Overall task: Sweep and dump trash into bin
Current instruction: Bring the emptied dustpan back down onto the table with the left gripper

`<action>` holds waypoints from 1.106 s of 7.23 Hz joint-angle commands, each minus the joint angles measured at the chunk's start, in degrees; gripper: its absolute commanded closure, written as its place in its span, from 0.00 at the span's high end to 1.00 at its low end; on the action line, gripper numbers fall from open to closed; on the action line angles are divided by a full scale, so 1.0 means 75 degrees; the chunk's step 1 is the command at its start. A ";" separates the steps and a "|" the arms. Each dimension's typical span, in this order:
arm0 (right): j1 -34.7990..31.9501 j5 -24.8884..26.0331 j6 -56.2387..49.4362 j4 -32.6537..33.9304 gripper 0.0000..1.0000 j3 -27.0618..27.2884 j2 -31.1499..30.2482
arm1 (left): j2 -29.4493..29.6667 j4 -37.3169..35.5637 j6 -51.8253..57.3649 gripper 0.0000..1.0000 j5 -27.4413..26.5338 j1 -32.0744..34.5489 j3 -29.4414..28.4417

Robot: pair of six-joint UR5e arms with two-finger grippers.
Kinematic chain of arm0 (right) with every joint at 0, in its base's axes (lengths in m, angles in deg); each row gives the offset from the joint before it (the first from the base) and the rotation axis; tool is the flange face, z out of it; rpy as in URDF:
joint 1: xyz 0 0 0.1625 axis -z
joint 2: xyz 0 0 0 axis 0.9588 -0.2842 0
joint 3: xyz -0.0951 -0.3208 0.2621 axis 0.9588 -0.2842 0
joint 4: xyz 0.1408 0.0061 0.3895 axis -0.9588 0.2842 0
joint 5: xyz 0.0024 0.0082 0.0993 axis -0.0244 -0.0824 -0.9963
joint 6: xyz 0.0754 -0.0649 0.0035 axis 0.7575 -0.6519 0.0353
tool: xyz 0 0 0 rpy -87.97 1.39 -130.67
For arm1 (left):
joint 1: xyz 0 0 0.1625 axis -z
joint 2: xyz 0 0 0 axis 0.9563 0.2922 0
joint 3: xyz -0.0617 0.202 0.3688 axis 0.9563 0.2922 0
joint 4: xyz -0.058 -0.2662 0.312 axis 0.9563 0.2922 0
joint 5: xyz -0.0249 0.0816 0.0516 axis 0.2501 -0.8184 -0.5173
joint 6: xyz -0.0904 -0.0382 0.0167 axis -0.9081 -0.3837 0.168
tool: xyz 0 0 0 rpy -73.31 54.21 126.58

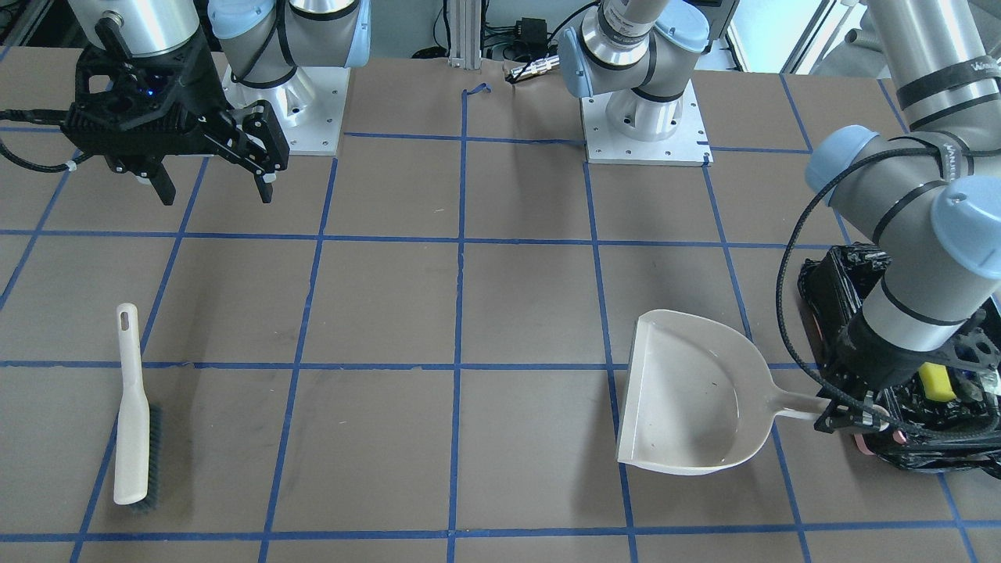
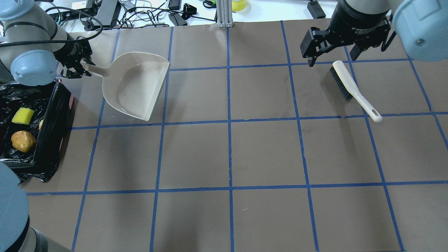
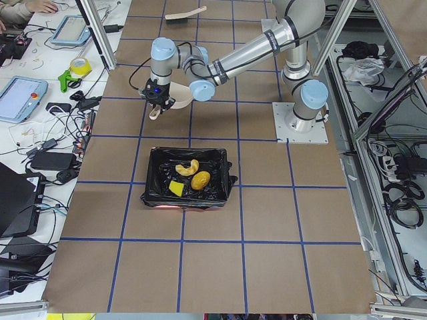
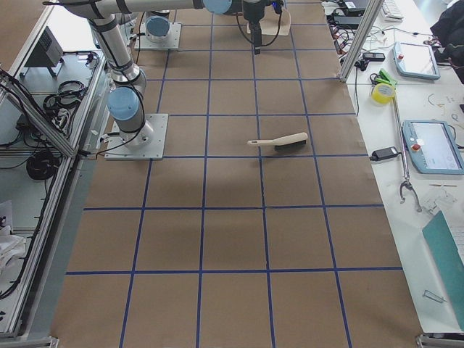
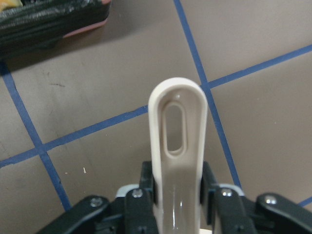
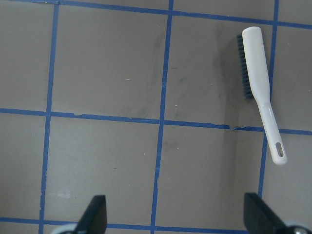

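The black-lined bin [image 2: 52,115] stands at the table's left end, also in the exterior left view [image 3: 157,163]. Inside lie the orange-brown lump [image 2: 23,140], the yellow-green sponge piece [image 2: 22,115] and the pale crescent slice [image 3: 189,168], mostly hidden in the overhead view. My left gripper [image 2: 75,64] is shut on the handle [image 5: 176,141] of the empty beige dustpan [image 2: 134,85], which is held above the table beside the bin. My right gripper [image 2: 330,57] is open and empty, raised above the brush [image 2: 350,85].
The white brush with dark bristles [image 1: 133,407] lies flat on the brown table, also in the right wrist view [image 6: 258,83]. Blue tape lines grid the table. Cables and gear lie past the far edge [image 2: 140,14].
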 commanded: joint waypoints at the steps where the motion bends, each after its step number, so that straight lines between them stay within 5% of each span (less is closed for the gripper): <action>1: 0.0009 0.0009 -0.0001 0.0000 1.00 -0.0001 -0.0001 | 0.0321 -0.0032 -0.0248 0.00 -0.0010 0.0081 -0.0006; 8: -0.0026 0.0009 -0.0001 -0.0024 1.00 0.0011 -0.0059 | 0.1200 -0.0067 -0.2429 0.00 -0.0127 0.0468 -0.0406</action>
